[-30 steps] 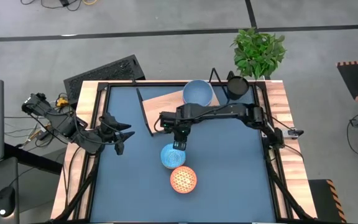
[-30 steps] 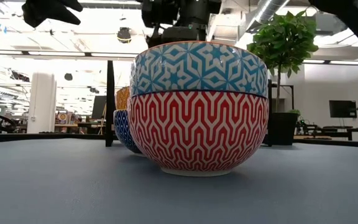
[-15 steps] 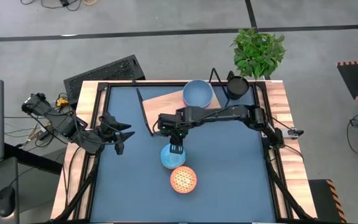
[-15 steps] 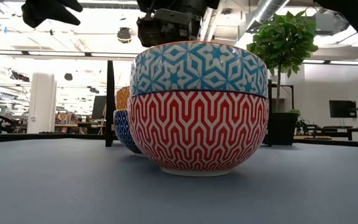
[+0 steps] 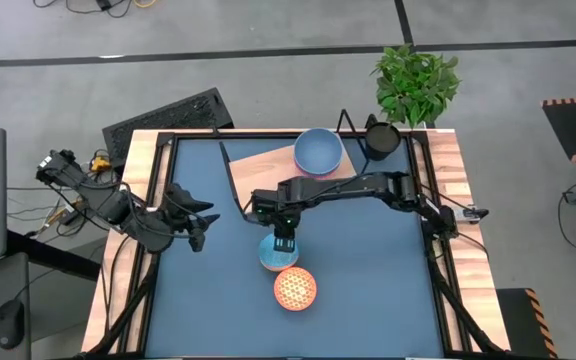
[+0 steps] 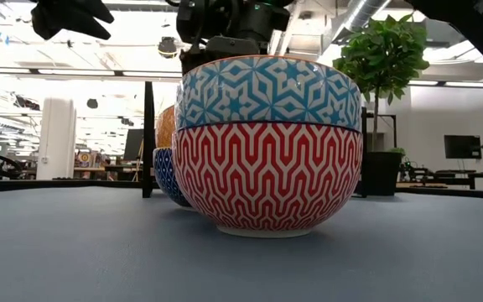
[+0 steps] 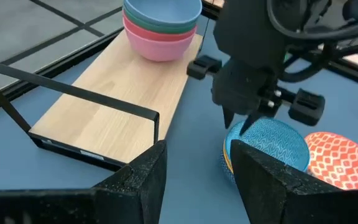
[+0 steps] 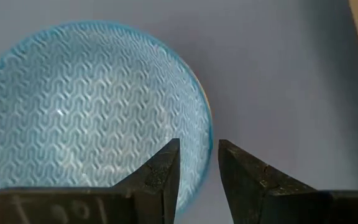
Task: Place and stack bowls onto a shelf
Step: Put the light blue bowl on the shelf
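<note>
A light-blue patterned bowl sits mid-table on other patterned bowls, whose orange and dark-blue sides show in the low view. A red-patterned bowl stands just nearer. My right gripper hangs over the blue bowl, open. In the right wrist view one finger is inside its rim and one outside, with no touch showing. The light-wood shelf carries a pink, green and light-blue stack. My left gripper waits, open, near the table's left side.
A small black pot and a potted plant stand at the far right. The shelf's black wire frame rises along its edges. Bare blue mat lies to the right of the patterned bowls.
My right gripper has moved a little toward the table's near edge and come down toward the blue patterned bowl, ending with its fingers astride the rim. The bowls have stayed where they were.
</note>
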Motion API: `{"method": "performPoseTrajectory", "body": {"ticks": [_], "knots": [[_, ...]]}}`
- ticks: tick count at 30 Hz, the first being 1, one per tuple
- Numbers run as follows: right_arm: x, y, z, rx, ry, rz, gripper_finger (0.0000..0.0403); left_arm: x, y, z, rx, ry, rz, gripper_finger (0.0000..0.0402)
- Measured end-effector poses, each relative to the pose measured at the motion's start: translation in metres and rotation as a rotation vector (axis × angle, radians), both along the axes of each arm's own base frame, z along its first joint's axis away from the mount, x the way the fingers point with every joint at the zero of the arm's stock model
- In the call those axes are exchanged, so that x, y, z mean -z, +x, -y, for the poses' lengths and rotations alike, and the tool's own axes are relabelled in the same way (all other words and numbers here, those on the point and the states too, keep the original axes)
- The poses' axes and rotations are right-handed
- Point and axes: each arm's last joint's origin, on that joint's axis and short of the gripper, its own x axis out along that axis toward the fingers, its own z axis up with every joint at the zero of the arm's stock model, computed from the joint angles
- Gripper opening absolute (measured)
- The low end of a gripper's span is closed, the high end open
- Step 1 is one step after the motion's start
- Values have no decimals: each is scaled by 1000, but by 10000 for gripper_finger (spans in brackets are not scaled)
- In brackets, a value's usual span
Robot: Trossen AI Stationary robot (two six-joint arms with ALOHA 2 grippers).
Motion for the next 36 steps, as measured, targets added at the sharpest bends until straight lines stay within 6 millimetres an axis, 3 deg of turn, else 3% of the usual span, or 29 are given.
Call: {"method": "performPoseTrajectory", "body": {"ticks": [11,21,25,36], "knots": [[3,1,3,-12,-5,-3,71,3,4,3,6,-3,-21,162],[3,1,5,-11,-5,-2,60,3,4,2,2,-4,-18,162],[3,1,4,-7,-12,-3,19,3,4,2,2,-4,-18,162],[-8,-6,6,9,-57,-22,17,3,4,2,2,-4,-18,162]]}}
